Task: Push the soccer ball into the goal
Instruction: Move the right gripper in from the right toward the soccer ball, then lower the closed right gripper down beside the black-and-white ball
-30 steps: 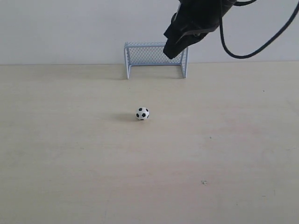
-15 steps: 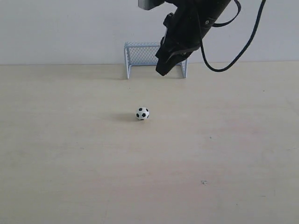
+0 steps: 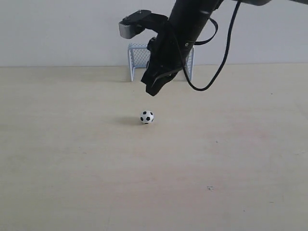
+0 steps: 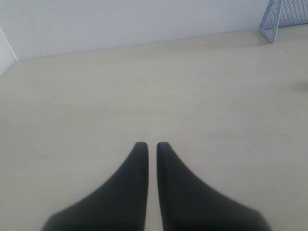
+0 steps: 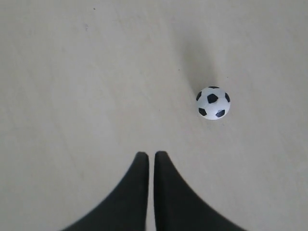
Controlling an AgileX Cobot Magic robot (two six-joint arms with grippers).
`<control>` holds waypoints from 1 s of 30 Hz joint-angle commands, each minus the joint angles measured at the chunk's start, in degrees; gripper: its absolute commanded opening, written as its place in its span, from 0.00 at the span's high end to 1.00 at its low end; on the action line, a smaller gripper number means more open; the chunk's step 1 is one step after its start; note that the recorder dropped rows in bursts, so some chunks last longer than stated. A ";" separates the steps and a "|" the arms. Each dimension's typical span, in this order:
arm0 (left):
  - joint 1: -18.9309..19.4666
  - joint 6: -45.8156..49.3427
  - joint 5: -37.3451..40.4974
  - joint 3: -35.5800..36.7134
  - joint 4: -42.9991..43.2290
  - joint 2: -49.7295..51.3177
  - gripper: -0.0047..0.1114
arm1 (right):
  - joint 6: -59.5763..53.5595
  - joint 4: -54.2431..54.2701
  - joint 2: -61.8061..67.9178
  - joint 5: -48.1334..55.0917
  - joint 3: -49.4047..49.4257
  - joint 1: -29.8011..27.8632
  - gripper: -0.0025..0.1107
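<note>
The soccer ball (image 3: pixel 147 117), small and white with black patches, rests on the pale table in the middle of the exterior view. Behind it, against the wall, stands the goal (image 3: pixel 136 57) with its pale blue frame and mesh, partly hidden by the right arm. My right gripper (image 3: pixel 152 91) hangs shut in the air near the ball, on the side away from the goal, holding nothing. In the right wrist view the soccer ball (image 5: pixel 213 102) lies ahead and to one side of the right gripper (image 5: pixel 151 155). My left gripper (image 4: pixel 148 145) is shut and empty, with the goal (image 4: pixel 284 17) far off.
A pale wooden table (image 3: pixel 72 159) fills the scene, ending at a white wall (image 3: pixel 57 29) behind the goal. A black cable (image 3: pixel 219 62) loops down from the right arm. A small dark speck (image 3: pixel 210 187) marks the table near the front.
The right arm has swung down and to the left, from in front of the goal's right post to near the ball. The ball has not moved.
</note>
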 commanded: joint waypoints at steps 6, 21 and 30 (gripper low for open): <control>-0.45 -0.53 -0.19 -0.24 0.03 0.31 0.91 | 1.15 -0.64 4.10 0.18 -5.63 0.24 0.98; -0.45 -0.53 -0.19 -0.24 0.03 0.31 0.91 | -1.42 -1.51 9.86 0.18 -12.57 0.35 0.98; -0.45 -0.53 -0.19 -0.24 0.03 0.31 0.91 | -4.07 -4.40 12.78 0.18 -12.57 1.48 0.98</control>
